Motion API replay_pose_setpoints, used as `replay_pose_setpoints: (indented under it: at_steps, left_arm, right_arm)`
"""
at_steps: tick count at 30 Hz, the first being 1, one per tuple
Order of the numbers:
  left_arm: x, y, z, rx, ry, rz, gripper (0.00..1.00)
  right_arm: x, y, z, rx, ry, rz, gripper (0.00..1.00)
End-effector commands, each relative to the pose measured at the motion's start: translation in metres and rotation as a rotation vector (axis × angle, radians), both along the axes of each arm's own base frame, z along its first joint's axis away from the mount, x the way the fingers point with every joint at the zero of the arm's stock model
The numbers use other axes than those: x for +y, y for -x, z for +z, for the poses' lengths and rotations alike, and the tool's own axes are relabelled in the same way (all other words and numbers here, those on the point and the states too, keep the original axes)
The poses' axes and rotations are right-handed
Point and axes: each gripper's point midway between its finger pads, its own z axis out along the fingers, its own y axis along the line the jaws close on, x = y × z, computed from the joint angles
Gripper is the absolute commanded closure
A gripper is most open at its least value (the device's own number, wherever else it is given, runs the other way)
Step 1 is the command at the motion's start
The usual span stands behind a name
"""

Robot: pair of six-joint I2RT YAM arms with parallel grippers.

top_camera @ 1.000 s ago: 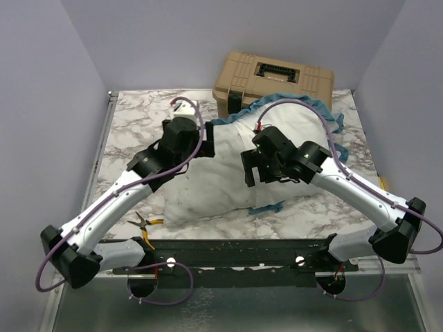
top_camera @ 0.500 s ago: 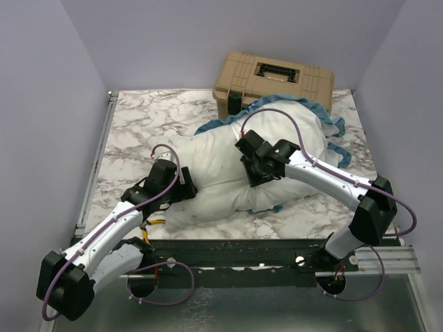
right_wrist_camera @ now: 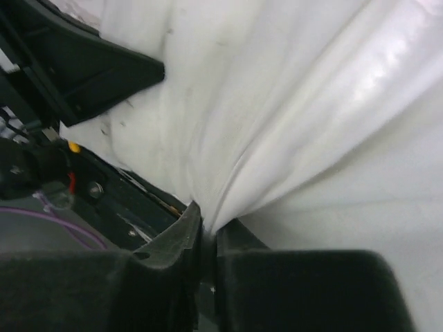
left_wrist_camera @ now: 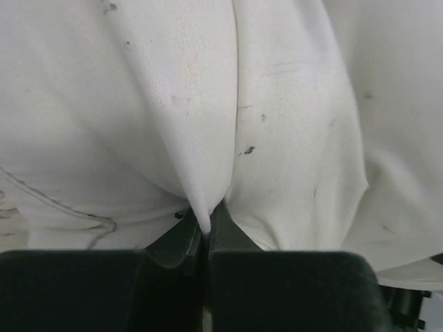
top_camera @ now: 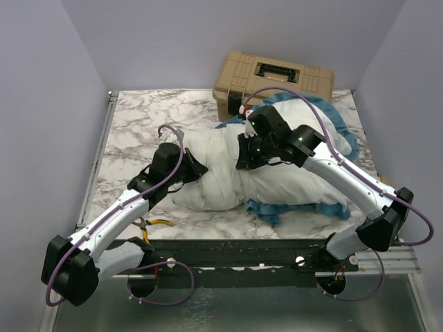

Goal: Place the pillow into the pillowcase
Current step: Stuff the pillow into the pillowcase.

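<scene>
The white, speckled pillow (top_camera: pixel 211 183) lies crosswise mid-table, wrinkled tight at its left end. Its right part sits inside the pillowcase (top_camera: pixel 304 187), which shows plain white with a blue frilled edging (top_camera: pixel 277 209) along the front and right. My left gripper (top_camera: pixel 196 171) is at the pillow's left end; in the left wrist view it (left_wrist_camera: pixel 205 232) is shut on a fold of pillow (left_wrist_camera: pixel 291 138). My right gripper (top_camera: pixel 243 159) hangs over the case's open edge; in the right wrist view it (right_wrist_camera: pixel 208 232) is shut on a smooth white fold of pillowcase (right_wrist_camera: pixel 311 138).
A tan toolbox (top_camera: pixel 273 79) stands at the back of the marble table (top_camera: pixel 138 124), touching the bedding. Yellow-handled pliers (top_camera: pixel 149 225) lie near the front edge under the left arm. Grey walls close in both sides.
Both grippers have shut on fabric. The left hand moved to the pillow's left end. The right hand rose toward the back, and the case's blue frill now wraps the front.
</scene>
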Motion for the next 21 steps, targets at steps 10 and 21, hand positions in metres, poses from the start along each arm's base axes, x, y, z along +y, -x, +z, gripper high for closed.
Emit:
replay_pose_setpoints:
  at_steps: [10, 21]
  left_arm:
    - [-0.062, -0.032, 0.149, -0.137, 0.37, 0.039, 1.0]
    - [-0.095, -0.049, 0.14, 0.032, 0.429, 0.046, 1.0]
  right_arm:
    - [-0.04, -0.026, 0.068, -0.295, 0.089, -0.068, 0.1]
    - [0.021, -0.002, 0.016, -0.385, 0.126, 0.054, 0.07]
